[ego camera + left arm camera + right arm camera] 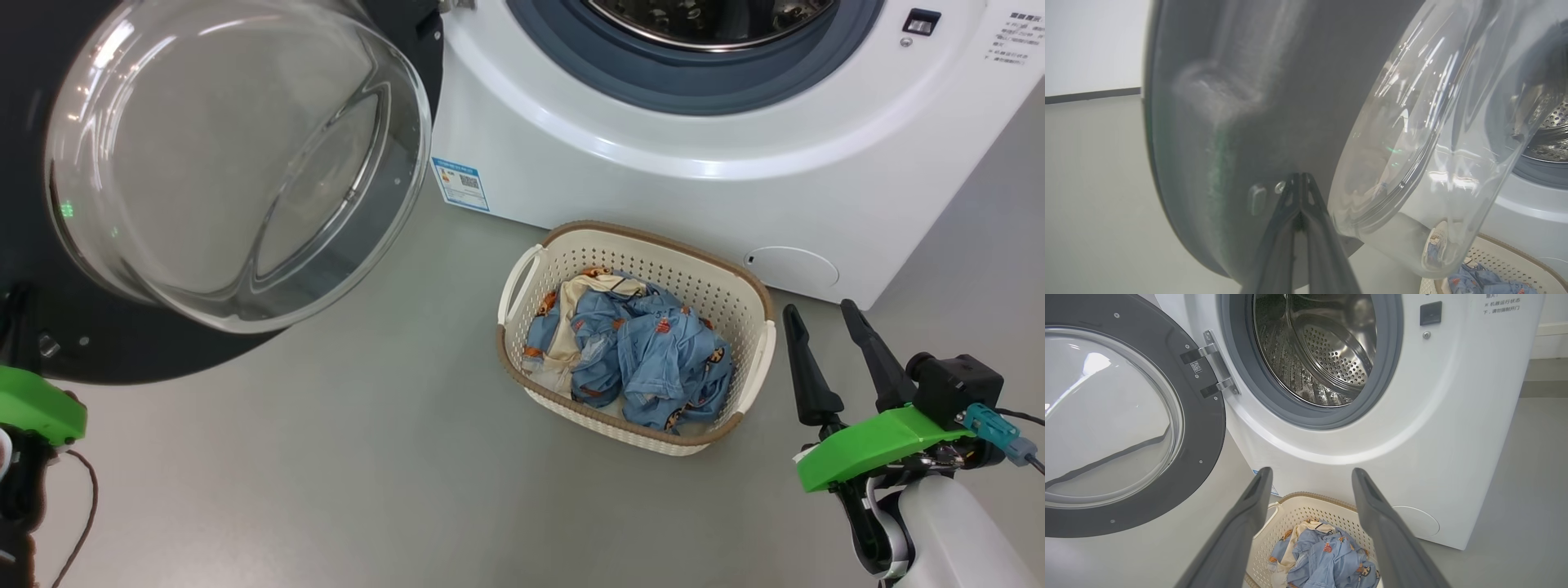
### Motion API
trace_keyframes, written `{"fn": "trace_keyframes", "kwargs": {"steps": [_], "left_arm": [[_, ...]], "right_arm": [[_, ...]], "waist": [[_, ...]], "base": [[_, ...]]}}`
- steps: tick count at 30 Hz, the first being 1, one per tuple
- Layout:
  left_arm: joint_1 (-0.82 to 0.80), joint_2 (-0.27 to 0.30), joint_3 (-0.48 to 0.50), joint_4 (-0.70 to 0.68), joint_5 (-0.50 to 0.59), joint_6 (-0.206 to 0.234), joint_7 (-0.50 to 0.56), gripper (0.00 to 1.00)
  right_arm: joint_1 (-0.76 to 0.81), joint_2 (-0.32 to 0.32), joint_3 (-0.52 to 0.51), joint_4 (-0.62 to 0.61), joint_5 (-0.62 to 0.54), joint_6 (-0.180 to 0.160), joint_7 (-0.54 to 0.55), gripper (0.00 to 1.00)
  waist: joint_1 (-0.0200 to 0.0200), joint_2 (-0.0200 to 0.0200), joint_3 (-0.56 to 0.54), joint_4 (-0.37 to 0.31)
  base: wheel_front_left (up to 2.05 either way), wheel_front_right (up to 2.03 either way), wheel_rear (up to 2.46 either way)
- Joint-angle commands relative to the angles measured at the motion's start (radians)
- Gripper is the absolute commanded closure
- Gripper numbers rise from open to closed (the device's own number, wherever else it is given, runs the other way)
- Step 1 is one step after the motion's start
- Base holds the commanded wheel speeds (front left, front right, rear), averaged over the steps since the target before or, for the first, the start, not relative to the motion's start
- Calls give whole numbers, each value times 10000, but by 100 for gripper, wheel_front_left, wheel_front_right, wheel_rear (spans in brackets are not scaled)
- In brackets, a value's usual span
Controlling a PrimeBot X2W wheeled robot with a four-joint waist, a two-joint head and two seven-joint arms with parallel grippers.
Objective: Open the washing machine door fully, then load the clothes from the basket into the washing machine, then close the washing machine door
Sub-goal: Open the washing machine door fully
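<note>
Where round door (1114, 416) gapes: perforated steel drum (1327, 347).

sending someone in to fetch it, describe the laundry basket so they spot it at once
Find the big white washing machine with its round door swung open. On the grey floor right in front of it sits the basket. It is the only cream perforated tub there, brown woven-look rim, holding crumpled light-blue clothes with orange prints.

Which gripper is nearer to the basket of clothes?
Right. The right gripper hovers open just to the right of the basket. The left gripper, shut, is farther off to the left, at the open door.
</note>
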Motion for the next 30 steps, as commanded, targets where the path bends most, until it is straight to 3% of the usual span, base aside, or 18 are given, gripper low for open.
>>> {"fn": "trace_keyframes", "kwargs": {"steps": [1,11,25,26,27,28,29,30], "left_arm": [[-277,756,269,-94,-60,11,-142,100],[71,885,-228,-389,-427,10,-253,100],[1120,869,-245,-2084,-503,10,-322,98],[1225,832,-206,-2261,-455,10,-322,68],[1335,791,-160,-2461,-406,10,-323,52],[1451,752,-109,-2673,-348,10,-323,17],[1574,708,-54,-2895,-293,16,-323,0],[1708,668,3,-3116,-241,32,-323,0]], "right_arm": [[-36,23,199,-192,50,46,-93,0],[155,40,138,-194,137,46,-93,0],[453,-50,104,-266,250,46,-94,0],[481,-51,108,-267,261,46,-94,0],[511,-52,114,-270,273,46,-94,0],[538,-53,125,-273,283,46,-94,0],[564,-55,131,-282,291,46,-94,0],[590,-56,144,-288,300,46,-94,0]], "waist": [[0,0,-34,5],[0,0,-422,39],[0,0,-860,-28],[0,0,-918,-42],[0,0,-964,-58],[0,0,-1021,-83],[0,0,-1064,-110],[0,0,-1113,-149]], "base": [[0,0,0],[0,0,0],[0,0,0],[0,0,0],[0,0,0],[0,0,0],[0,0,0],[0,0,0]]}}
